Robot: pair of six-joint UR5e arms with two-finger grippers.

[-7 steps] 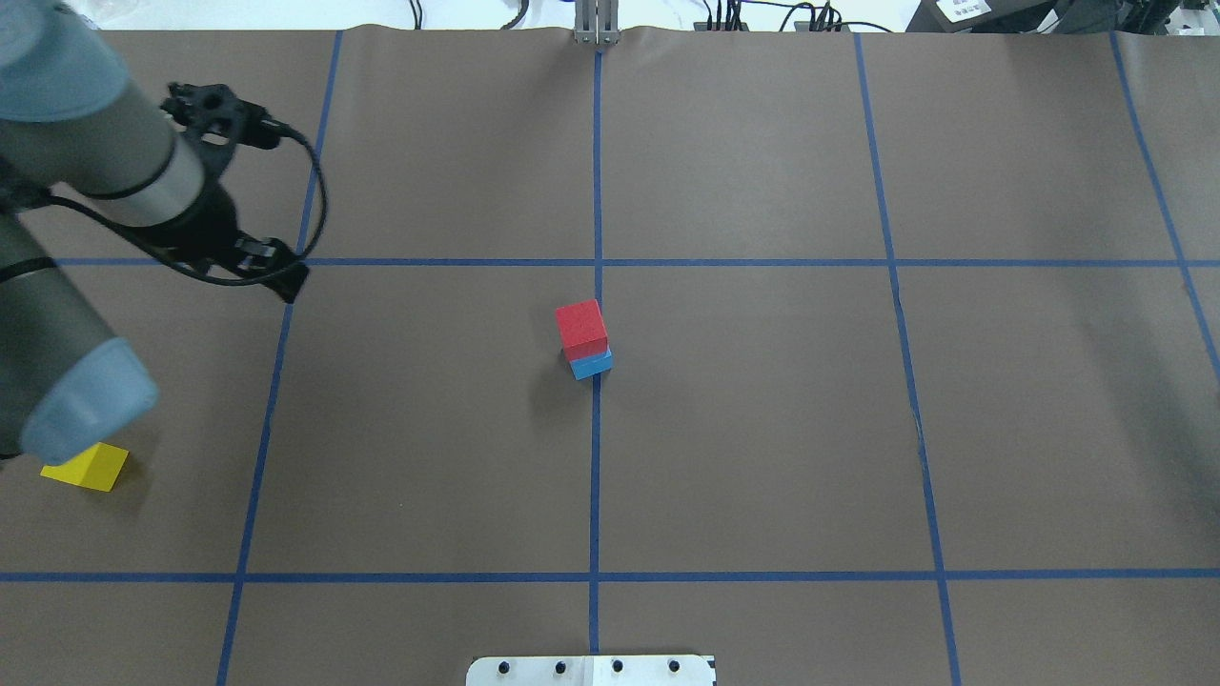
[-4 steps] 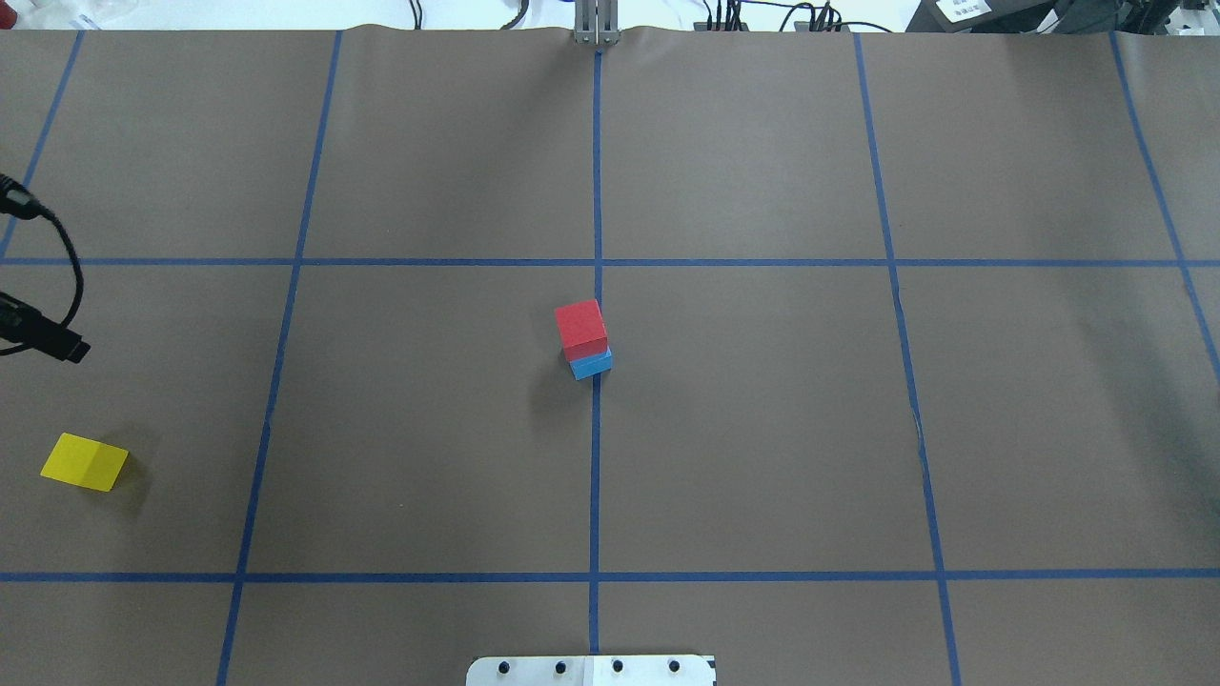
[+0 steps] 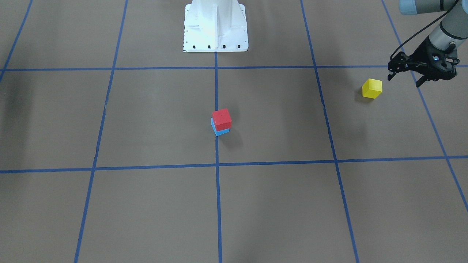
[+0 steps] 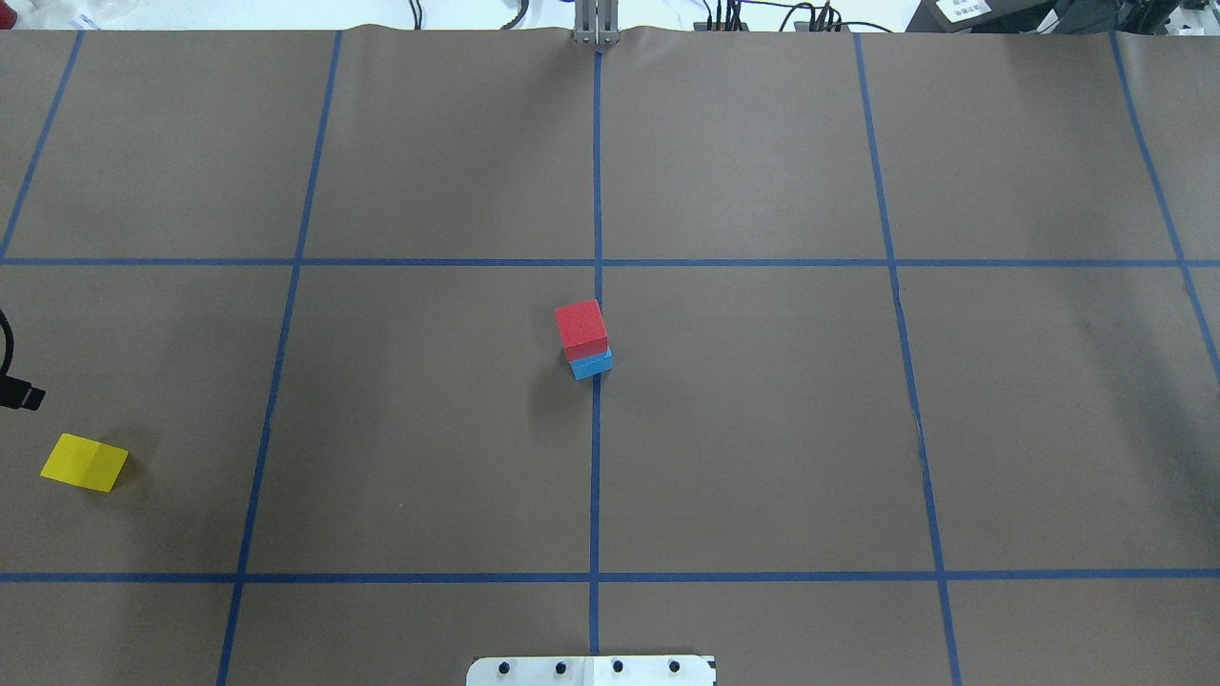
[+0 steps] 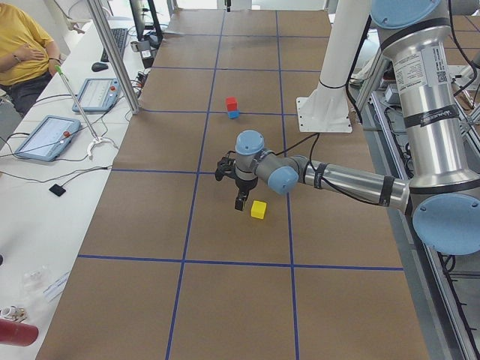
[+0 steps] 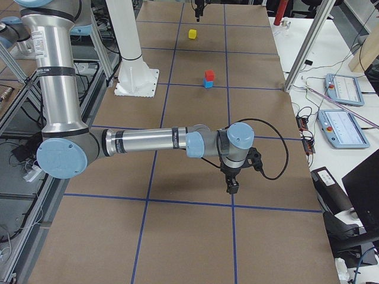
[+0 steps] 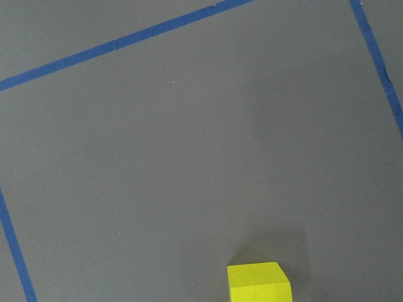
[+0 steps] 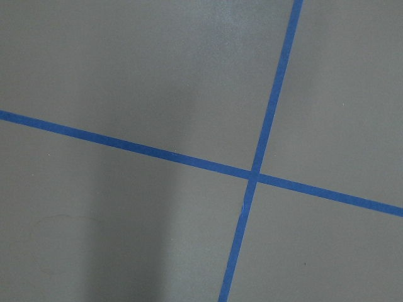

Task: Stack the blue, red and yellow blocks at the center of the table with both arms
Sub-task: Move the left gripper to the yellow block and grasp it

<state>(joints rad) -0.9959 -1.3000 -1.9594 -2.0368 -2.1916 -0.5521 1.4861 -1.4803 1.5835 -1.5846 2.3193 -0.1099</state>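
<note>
A red block (image 3: 222, 119) sits on a blue block (image 3: 220, 131) at the table's center; the stack also shows in the overhead view (image 4: 581, 327). A yellow block (image 3: 372, 88) lies alone far on my left side, near the overhead view's left edge (image 4: 84, 462), and at the bottom of the left wrist view (image 7: 259, 283). My left gripper (image 3: 403, 81) hovers beside the yellow block on its outer side, open and empty. My right gripper (image 6: 231, 188) shows in the exterior right view and at the top edge of the exterior left view, far from the blocks; I cannot tell whether it is open or shut.
The white robot base plate (image 3: 215, 25) stands at the robot's edge of the table. Blue tape lines (image 4: 596, 476) grid the brown table cover. Tablets and cables lie on a side bench (image 5: 45, 135) beyond the table's far edge.
My left arm has swung out of the overhead view to the left and back toward the yellow block. The blocks have not moved.
</note>
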